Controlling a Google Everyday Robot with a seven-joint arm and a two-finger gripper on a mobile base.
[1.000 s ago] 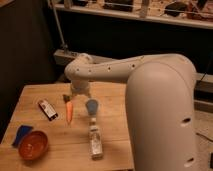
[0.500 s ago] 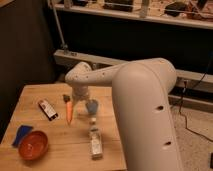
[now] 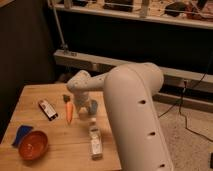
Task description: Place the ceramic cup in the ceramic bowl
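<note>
The ceramic cup (image 3: 93,106) is small, light blue and stands on the wooden table (image 3: 55,155) near its middle, partly hidden by my arm. My gripper (image 3: 83,107) hangs down from the white wrist right at the cup's left side, between the cup and a carrot. The ceramic bowl (image 3: 33,145) is orange-red and shallow. It sits at the table's front left, well apart from the cup and gripper.
A carrot (image 3: 69,111) lies just left of the gripper. A small mostly white packet (image 3: 48,109) lies further left. A flat dark-blue piece (image 3: 21,134) touches the bowl's far-left side. A clear small bottle (image 3: 94,140) lies in front of the cup. My large white arm (image 3: 135,115) covers the table's right side.
My arm has moved lower, and the gripper has come down beside the cup. The cup, bowl and other objects have not moved.
</note>
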